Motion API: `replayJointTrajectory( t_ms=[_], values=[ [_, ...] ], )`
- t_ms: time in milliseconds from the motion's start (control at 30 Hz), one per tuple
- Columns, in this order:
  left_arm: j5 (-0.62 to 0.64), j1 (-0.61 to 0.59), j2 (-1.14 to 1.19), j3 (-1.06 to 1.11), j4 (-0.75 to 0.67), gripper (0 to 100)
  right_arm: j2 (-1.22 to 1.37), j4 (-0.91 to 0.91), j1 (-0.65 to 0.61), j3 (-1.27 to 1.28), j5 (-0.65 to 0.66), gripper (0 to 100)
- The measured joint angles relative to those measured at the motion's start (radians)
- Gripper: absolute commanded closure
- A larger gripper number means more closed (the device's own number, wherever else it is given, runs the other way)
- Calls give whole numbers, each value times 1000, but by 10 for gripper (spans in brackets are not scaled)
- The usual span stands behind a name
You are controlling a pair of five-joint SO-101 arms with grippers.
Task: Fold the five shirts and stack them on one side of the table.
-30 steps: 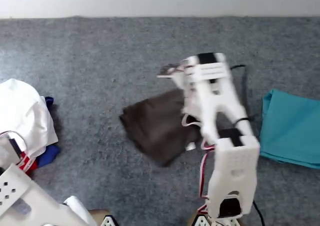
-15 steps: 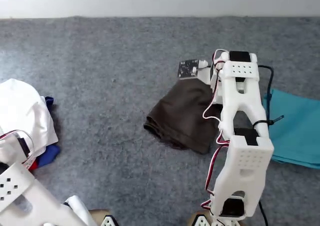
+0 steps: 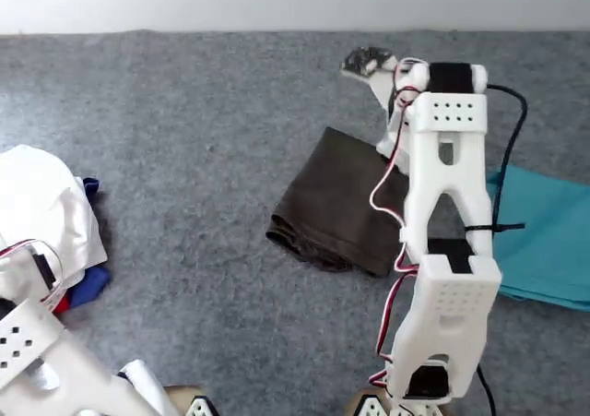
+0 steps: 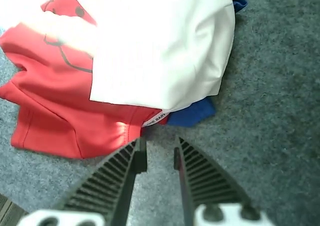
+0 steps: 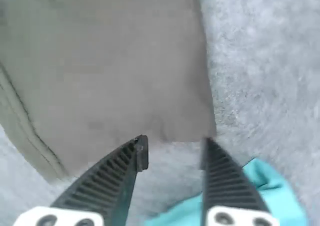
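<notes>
Your right fingers (image 5: 116,176) are spread and hold nothing, poised over the edge of the brown shirt (image 3: 336,204) that lies toward the teal shirt (image 3: 544,236). The brown shirt sits folded in the middle of the worktop (image 3: 184,112), and the teal one lies flat near it on the right, so the step in hand looks like stacking brown on teal. For the next move, lower onto that edge and pinch through every layer, or the fold may open as you carry it right. Your left fingers (image 4: 195,181) stand a narrow gap apart with nothing between them, just short of the left pile, where a white shirt (image 4: 165,50) covers a red shirt (image 4: 65,110) and a blue shirt (image 4: 192,113). These three look unfolded.
</notes>
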Motion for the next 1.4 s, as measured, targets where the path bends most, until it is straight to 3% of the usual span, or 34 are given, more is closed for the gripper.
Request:
replayJointTrajectory(
  t_ms=[267, 467, 733, 900, 1167, 1400],
  values=[
    [-31, 0, 0, 0, 0, 902, -54, 0, -157, 155, -402, 991],
    [-80, 0, 0, 0, 0, 902, -55, -11, -256, 413, -559, 990],
    [-94, 0, 0, 0, 0, 902, -55, -144, -316, 674, -657, 990],
    [-94, 0, 0, 0, 0, 902, -55, -118, -400, 675, -661, 990],
    [-94, 0, 0, 0, 0, 902, -166, -51, -385, 542, -661, 990],
    [-94, -2, 0, 0, 0, 902, -123, -316, -405, 526, -661, 990]
  ],
)
